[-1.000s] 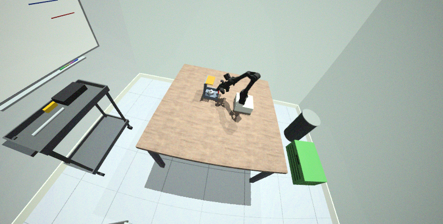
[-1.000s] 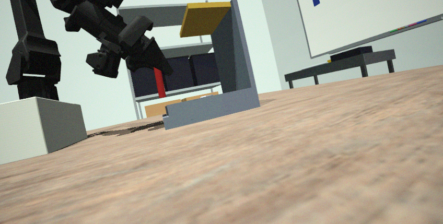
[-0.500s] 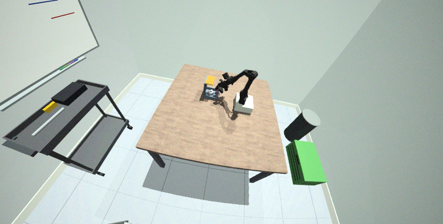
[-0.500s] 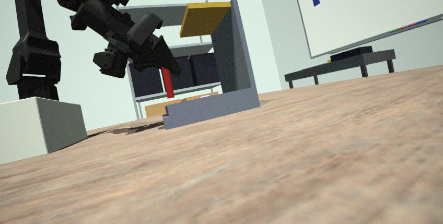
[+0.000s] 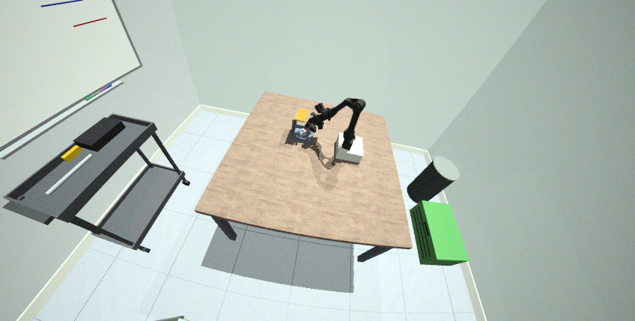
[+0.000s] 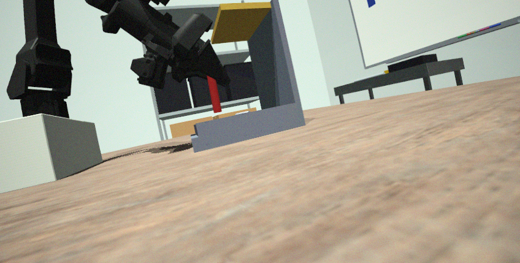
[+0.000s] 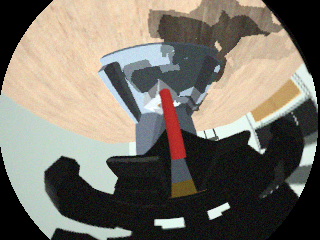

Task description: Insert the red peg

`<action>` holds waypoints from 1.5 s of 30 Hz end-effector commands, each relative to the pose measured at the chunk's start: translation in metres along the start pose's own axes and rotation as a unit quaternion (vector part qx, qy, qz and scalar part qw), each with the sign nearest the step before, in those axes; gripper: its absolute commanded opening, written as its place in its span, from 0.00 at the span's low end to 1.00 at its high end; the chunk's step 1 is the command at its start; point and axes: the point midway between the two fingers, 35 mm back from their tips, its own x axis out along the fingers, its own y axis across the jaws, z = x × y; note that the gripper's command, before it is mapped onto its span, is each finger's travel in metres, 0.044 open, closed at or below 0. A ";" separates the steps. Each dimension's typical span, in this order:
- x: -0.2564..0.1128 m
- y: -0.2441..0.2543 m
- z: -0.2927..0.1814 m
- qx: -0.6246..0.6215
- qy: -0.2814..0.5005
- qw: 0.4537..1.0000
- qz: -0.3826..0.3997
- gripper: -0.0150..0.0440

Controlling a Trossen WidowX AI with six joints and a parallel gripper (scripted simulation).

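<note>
My gripper (image 6: 216, 78) (image 7: 171, 131) is shut on the red peg (image 5: 308, 129) (image 6: 214, 96) (image 7: 172, 125), holding its upper end. The peg hangs slightly tilted, its lower end a little above the side wall's rim in the exterior view. The blue-grey box (image 6: 251, 125) (image 5: 294, 124) has a yellow roof (image 5: 301, 114) (image 6: 240, 23) at its back wall. The gripper is lower than the roof, near its front edge. A pale block (image 7: 153, 103) shows behind the peg's lower end in the wrist view. Its hole cannot be made out, and whether the peg lines up with it is unclear.
The box stands on the wooden table (image 5: 284, 193) (image 6: 328, 187). The arm's white base (image 5: 350, 153) (image 6: 21, 151) is on the open side of the box. Low side walls flank the box floor. A shelf rack (image 6: 204, 110), a cart (image 5: 80, 184) and a green crate (image 5: 445, 233) stand off the table.
</note>
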 end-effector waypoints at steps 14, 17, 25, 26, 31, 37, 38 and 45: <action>0.009 0.000 -0.012 0.001 0.003 1.000 0.003 0.25; 0.011 -0.001 -0.013 0.001 0.003 1.000 0.003 0.25; 0.013 -0.001 -0.016 0.001 0.004 1.000 0.003 0.25; 0.014 -0.002 -0.017 0.001 0.004 1.000 0.003 0.25; 0.016 -0.002 -0.019 0.001 0.004 1.000 0.003 0.25; 0.017 -0.002 -0.021 0.001 0.004 1.000 0.003 0.25; 0.018 -0.002 -0.021 0.001 0.004 1.000 0.003 0.25; 0.020 -0.002 -0.023 0.001 0.004 1.000 0.003 0.25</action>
